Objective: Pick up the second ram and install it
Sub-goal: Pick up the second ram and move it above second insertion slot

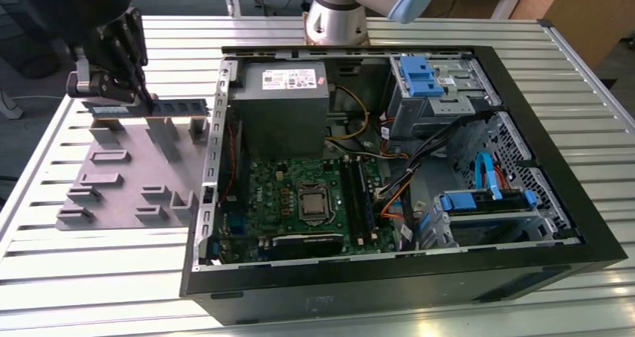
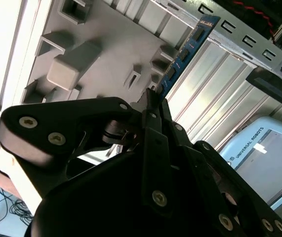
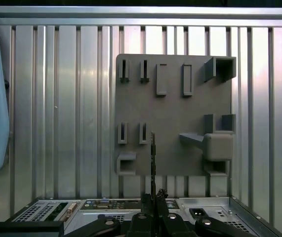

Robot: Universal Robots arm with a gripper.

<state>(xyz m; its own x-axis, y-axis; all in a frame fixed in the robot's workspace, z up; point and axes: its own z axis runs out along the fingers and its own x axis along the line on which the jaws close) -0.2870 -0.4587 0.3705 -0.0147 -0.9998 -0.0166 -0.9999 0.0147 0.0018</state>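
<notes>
Exterior view: gripper (image 1: pixel 137 101) pinching second ram (image 1: pixel 166 107) over grey holder tray (image 1: pixel 119 182), prob. clear of it; PC case (image 1: pixel 397 281) alongside.

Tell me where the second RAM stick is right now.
The RAM stick is at the exterior view's left, clamped in the gripper over the grey tray, beside the computer case.

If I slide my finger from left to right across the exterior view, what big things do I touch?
Grey holder tray, with the tool holding the second ram over it → green motherboard → silver drive cage with blue clips.
</notes>
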